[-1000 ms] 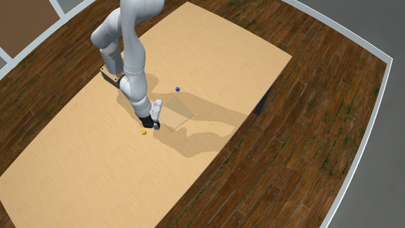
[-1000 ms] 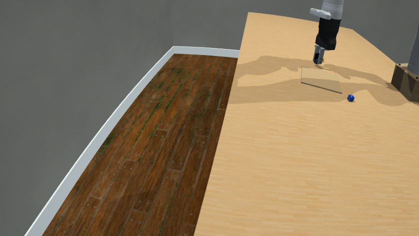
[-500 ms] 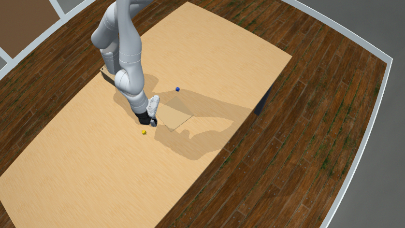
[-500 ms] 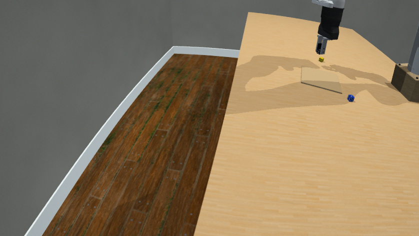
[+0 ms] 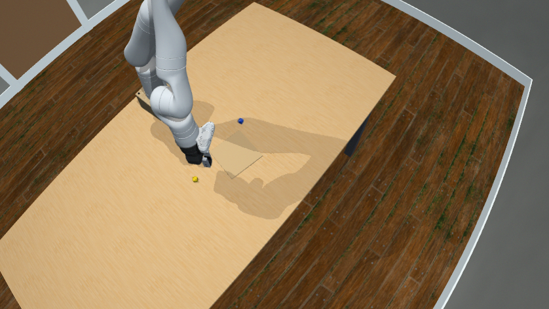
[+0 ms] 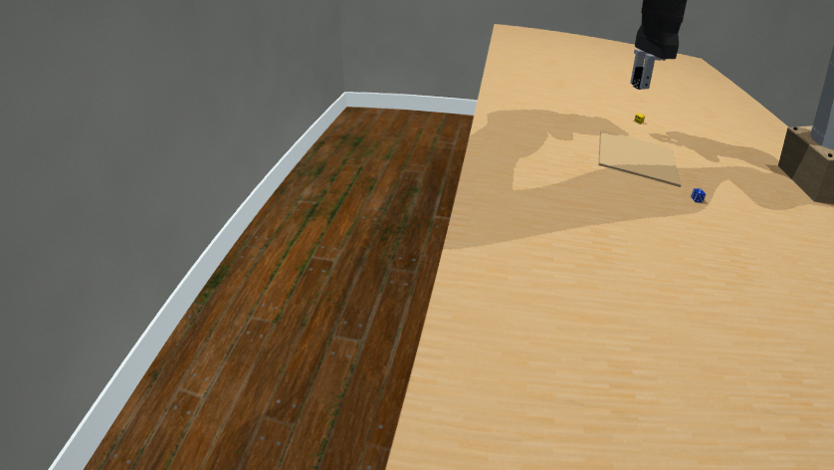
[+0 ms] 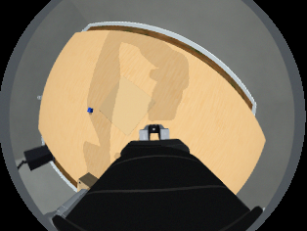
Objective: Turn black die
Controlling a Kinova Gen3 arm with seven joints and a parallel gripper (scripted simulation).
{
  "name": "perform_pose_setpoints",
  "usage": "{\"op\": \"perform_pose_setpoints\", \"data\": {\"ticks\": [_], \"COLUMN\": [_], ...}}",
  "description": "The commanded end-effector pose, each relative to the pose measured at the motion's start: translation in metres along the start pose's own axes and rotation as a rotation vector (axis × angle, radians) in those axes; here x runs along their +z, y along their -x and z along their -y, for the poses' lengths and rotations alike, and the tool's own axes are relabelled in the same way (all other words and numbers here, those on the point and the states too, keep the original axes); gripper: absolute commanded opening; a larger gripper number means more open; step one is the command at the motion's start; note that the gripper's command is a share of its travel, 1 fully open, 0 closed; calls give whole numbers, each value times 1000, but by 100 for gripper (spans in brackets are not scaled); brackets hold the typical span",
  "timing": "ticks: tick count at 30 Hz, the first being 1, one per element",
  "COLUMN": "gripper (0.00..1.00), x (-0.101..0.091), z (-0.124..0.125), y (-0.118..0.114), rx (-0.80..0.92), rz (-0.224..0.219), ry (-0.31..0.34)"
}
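The black die (image 6: 637, 80) (image 7: 154, 129) sits clasped between the narrowed fingers of the gripper (image 5: 207, 165) (image 6: 640, 87) (image 7: 153, 129), raised above the worktop (image 5: 134, 230) (image 6: 612, 327) (image 7: 215, 108), well in from its long edges. The mat (image 5: 236, 157) (image 6: 636, 152) (image 7: 128, 105) lies flat between those edges; the blue die (image 5: 240, 120) (image 6: 698, 195) (image 7: 90, 111) rests nearer the top view's upper right corner than the yellow die (image 5: 194, 179) (image 6: 639, 118).

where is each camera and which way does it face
top: high above the table, facing steeply down; shows arm and gripper.
exterior: beyond one table end, facing along its length, downward; shows gripper and part of the arm.
wrist: on the arm, facing past the fingers to the table; shows gripper.
top and exterior share the yellow die.
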State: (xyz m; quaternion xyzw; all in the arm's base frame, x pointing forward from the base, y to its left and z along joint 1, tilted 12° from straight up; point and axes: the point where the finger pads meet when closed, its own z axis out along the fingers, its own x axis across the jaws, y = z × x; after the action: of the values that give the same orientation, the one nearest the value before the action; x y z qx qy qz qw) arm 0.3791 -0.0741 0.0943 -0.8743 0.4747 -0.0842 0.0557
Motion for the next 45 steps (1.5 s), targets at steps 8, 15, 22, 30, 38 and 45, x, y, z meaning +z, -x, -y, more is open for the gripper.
{"op": "perform_pose_setpoints", "data": {"ticks": [8,15,22,30,38,45], "gripper": [34,34,34,34,34,34], "x": [-10,-11,-11,-10,-9,-8], "z": [7,7,7,7,8,9], "y": [2,2,2,2,3,4], "rx": [-12,-12,-11,-2,39,89], "rz": [-2,-2,-2,-1,3,7], "ry": [-15,-15,-15,-14,-11,-8]}}
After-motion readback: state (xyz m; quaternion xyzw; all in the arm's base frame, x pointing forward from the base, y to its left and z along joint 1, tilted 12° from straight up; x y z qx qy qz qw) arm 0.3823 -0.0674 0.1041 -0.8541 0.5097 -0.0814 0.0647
